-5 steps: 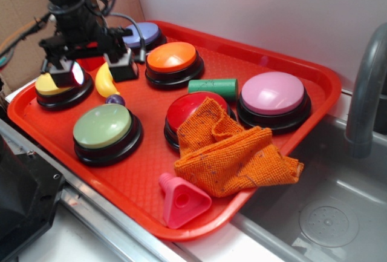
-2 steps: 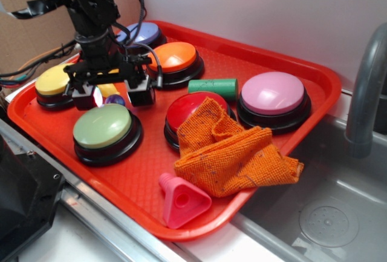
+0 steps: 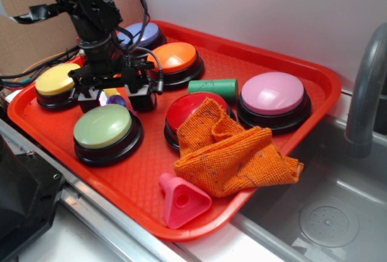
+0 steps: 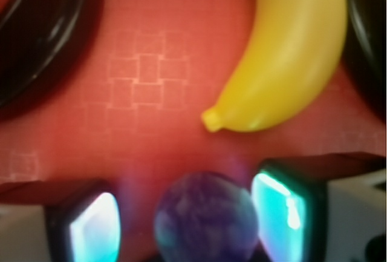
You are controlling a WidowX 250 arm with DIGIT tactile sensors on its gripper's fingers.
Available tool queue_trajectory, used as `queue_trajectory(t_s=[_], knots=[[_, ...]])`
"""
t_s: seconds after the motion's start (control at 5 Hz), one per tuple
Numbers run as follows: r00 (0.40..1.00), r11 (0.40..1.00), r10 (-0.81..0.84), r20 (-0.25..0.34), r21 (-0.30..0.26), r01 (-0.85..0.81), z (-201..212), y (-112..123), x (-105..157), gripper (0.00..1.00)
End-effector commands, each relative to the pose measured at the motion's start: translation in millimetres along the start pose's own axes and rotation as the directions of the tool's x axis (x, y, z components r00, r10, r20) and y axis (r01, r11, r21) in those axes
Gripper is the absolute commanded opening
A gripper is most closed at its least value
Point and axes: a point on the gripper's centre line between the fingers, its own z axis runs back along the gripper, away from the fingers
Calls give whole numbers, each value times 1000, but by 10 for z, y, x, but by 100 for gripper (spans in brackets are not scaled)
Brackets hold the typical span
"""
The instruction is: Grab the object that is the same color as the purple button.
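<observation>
Purple ball (image 4: 205, 218) sits between the spread fingers of the gripper (image 3: 116, 99), not yet clamped.

Wrist view: ball low in frame, one lit finger pad (image 4: 94, 228) to its left, the other to its right, a slim gap on the left side only, so the claw is open around it and holds nothing. Yellow banana (image 4: 284, 62) lies just beyond the ball, tip pointing toward it; likely why the fingers come straight down and narrow, to bracket the ball alone. Exterior view: gripper low over the red tray (image 3: 305, 68), on its left side between the yellow button (image 3: 53, 80), green button (image 3: 103, 126) and orange button (image 3: 173, 57). Purple button (image 3: 140, 32) stands at the far left corner, its colour matching the ball. Judged next: close gently, since a round glossy ball could squirt out.
</observation>
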Motion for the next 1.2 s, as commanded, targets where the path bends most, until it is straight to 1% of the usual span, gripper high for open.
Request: queue_trajectory(t_s=[0.0, 0.2, 0.4, 0.6, 0.8, 1.0], knots=[[982, 982, -186, -20, -46, 185, 358, -16, 115, 0], [949, 949, -315, 3, -22, 315, 784, -94, 174, 0], [894, 894, -449, -11, -16, 449, 1155, -180, 187, 0], [832, 832, -554, -25, -47, 553, 1442, -248, 139, 0], [781, 780, -624, -6, -54, 623, 1711, -293, 90, 0], [769, 767, -639, 22, -58, 639, 1791, -317, 58, 0]])
